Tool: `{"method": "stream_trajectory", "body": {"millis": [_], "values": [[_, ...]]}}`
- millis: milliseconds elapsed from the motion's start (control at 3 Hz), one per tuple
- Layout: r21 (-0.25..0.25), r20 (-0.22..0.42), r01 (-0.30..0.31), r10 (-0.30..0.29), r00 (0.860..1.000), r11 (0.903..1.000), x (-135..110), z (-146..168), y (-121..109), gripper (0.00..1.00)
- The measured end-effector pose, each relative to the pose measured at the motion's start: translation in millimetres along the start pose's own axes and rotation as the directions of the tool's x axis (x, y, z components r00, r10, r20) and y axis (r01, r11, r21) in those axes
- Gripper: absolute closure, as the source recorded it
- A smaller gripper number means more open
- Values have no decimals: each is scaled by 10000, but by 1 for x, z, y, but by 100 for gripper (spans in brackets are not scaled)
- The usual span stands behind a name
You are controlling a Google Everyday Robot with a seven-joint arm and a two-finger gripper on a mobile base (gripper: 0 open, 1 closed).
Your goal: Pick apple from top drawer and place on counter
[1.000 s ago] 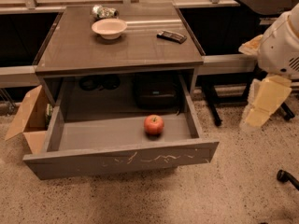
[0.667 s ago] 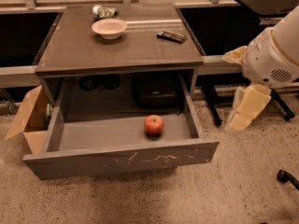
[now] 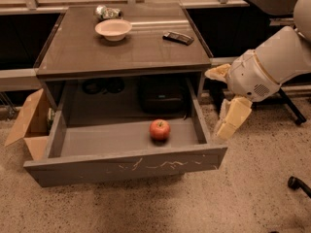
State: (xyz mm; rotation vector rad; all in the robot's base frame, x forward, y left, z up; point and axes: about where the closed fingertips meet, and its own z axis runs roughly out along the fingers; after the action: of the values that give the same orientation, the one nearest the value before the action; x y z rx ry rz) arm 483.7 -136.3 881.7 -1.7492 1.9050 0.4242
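Currently: top drawer (image 3: 97, 166) pulled open, apple (image 3: 160, 129) inside, right of centre; bowl (image 3: 113, 29) on counter (image 3: 126, 52) above drawer; gripper (image 3: 232, 123) just outside drawer's right wall, open and empty.

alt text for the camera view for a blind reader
A red apple lies in the open top drawer; the robot's pincer hangs outside the drawer's right side. A bowl sits on the counter above.

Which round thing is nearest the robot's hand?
The red apple in the top drawer; the gripper hangs beside that drawer, the bowl sits on the counter.
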Motion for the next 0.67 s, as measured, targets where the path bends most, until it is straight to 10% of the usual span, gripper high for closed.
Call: {"method": "stream_trajectory", "body": {"millis": [667], "values": [[-210,647,120,-106,9978,9997,-3,22,-10,0]]}}
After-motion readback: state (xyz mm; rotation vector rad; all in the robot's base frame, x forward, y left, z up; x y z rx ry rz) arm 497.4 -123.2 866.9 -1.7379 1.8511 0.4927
